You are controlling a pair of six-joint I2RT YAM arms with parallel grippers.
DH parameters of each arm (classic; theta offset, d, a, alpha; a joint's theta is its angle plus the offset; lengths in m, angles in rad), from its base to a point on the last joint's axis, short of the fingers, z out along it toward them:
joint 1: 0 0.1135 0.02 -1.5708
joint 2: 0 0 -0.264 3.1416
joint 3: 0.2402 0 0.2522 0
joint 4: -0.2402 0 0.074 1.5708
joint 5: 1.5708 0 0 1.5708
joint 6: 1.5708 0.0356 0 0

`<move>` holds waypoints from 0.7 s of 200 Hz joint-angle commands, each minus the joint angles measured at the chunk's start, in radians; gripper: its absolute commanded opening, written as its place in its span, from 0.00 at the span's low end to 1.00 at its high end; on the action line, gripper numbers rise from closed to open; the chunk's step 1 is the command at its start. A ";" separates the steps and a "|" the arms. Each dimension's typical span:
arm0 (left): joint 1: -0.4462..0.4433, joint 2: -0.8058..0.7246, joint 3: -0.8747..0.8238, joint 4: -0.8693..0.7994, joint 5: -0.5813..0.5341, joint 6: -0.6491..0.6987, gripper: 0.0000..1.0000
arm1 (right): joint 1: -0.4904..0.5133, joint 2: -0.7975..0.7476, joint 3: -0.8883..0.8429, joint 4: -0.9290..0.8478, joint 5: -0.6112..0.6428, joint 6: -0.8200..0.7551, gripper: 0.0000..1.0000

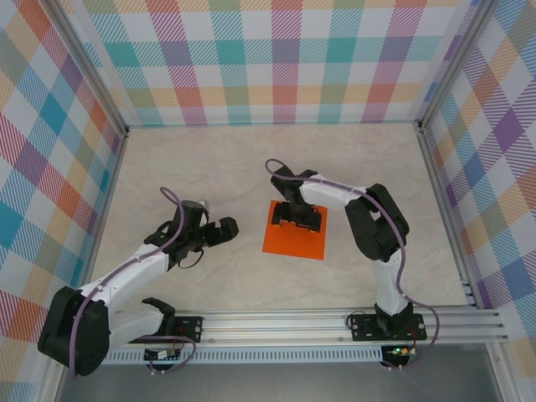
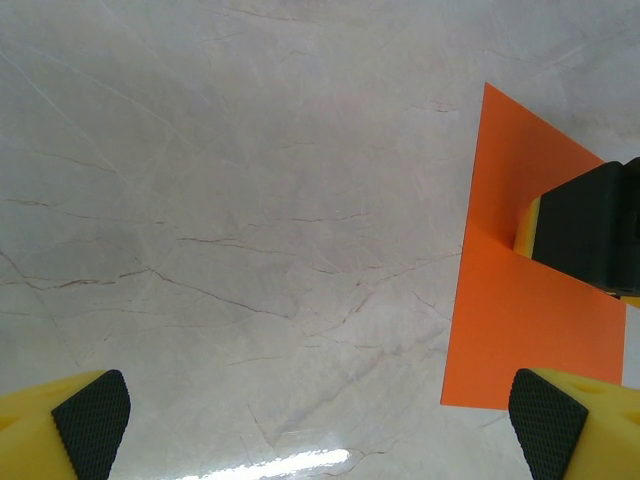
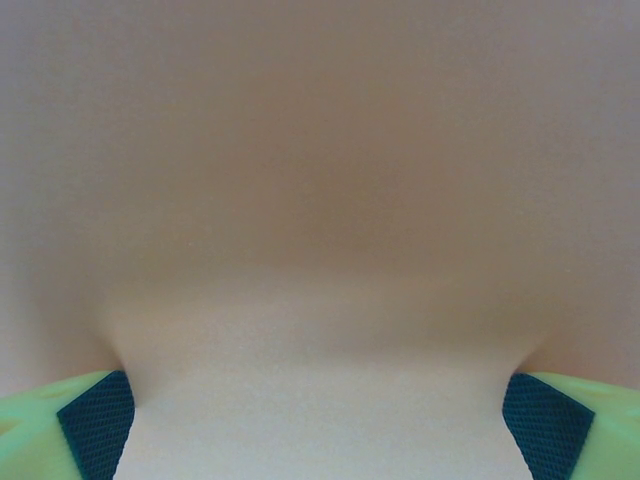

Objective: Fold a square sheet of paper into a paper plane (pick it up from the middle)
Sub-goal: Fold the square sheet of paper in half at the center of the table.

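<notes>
Item: square sheet of paper [image 1: 293,243], flat mid-frame on worktop [image 1: 251,167]; right claw [image 1: 299,219] spread low over its middle, likely for central pick-up; left claw [image 1: 224,230] spread, centre-left.

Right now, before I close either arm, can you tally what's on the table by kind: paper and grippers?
square sheet of paper, orange, flat: 1
Grippers, both open: 2 (left gripper, right gripper over the sheet)
Total: 3
</notes>
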 commanded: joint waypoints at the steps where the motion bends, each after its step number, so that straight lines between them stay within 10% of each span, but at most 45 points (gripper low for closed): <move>1: -0.004 -0.009 0.019 0.016 0.012 0.016 1.00 | 0.003 0.097 -0.072 0.019 -0.070 0.002 0.99; 140: -0.004 -0.006 0.020 0.008 0.023 0.008 1.00 | 0.015 0.114 -0.007 -0.053 -0.022 -0.018 0.87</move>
